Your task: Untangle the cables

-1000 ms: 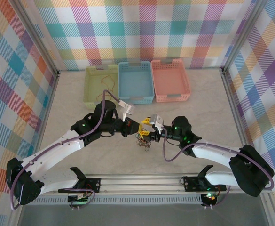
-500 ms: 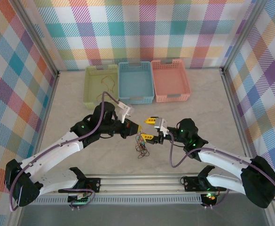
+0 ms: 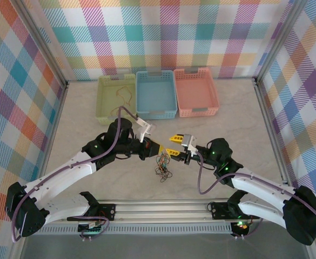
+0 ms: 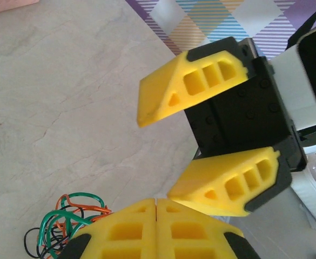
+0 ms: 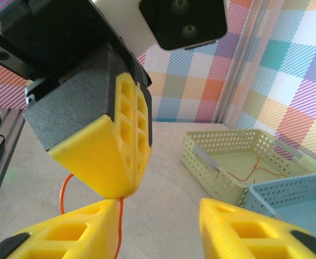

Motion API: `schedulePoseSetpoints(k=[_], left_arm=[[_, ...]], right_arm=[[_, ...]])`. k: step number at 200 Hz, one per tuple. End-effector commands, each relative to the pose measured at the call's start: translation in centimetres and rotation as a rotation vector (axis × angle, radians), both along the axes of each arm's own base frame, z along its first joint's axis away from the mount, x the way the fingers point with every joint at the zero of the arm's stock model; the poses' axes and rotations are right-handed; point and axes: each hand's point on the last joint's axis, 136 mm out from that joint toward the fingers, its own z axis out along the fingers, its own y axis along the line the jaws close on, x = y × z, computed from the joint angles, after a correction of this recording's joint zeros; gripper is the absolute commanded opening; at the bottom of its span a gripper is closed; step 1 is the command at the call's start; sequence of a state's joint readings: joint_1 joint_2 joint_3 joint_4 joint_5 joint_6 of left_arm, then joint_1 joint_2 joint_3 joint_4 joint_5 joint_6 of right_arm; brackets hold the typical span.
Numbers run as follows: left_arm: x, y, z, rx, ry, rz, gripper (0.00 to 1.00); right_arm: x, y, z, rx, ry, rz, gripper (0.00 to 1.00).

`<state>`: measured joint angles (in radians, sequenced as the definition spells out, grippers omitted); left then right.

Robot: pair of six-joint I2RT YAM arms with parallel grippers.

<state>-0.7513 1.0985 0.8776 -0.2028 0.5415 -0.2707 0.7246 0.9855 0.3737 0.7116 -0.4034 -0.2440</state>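
Note:
The cables (image 3: 162, 165) are a small tangle of orange-red, black and green wire hanging in the air between the arms, also at the lower left of the left wrist view (image 4: 66, 222). My left gripper (image 3: 158, 148) (image 4: 156, 201) is shut, and one orange cable (image 5: 117, 229) hangs from its tip down towards the tangle. My right gripper (image 3: 172, 145) (image 5: 158, 211) faces it from the right, open, its fingers (image 4: 193, 86) spread wide with nothing between them. The two grippers' tips almost touch.
Three baskets stand in a row at the back: green (image 3: 114, 97), blue (image 3: 156, 94) and pink (image 3: 195, 91). A loose orange wire (image 5: 253, 168) lies in the green basket (image 5: 228, 162). The arms' rail (image 3: 163, 208) runs along the near edge.
My right gripper has closed a little and drawn back to the right, away from the tangle. The left gripper stays shut at nearly the same place, and the tangle hangs below it.

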Motion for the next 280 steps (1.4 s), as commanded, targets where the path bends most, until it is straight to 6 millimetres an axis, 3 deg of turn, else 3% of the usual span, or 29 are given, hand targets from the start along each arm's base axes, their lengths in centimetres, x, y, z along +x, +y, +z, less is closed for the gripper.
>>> schedulePoseSetpoints(k=[1,75,190,215,280], left_arm=[[-0.6,-0.7,1.2,-0.044,-0.044,-0.049,0.00],[-0.7,-1.0,1.4,-0.059,-0.033,-0.054,0.00],[-0.7,-0.8,2.3,-0.073,-0.045,-0.025,0.00],[-0.3,-0.5,2.0,-0.060,-0.048,0.005,0.00],[0.6,-0.2,1.6,-0.028,-0.036,0.059,0.00]], right_arm=[[0.4,0.3,-0.4,0.002,0.021,-0.012,0.42],[1.4,2.8,-2.8,-0.052,0.159,0.066,0.39],[3.5,2.7,-5.8,-0.112,0.230,-0.033,0.38],[3.2,2.5,-5.4,-0.102,0.206,-0.029,0.39],[-0.7,1.6,-2.5,-0.062,0.057,0.105,0.47]])
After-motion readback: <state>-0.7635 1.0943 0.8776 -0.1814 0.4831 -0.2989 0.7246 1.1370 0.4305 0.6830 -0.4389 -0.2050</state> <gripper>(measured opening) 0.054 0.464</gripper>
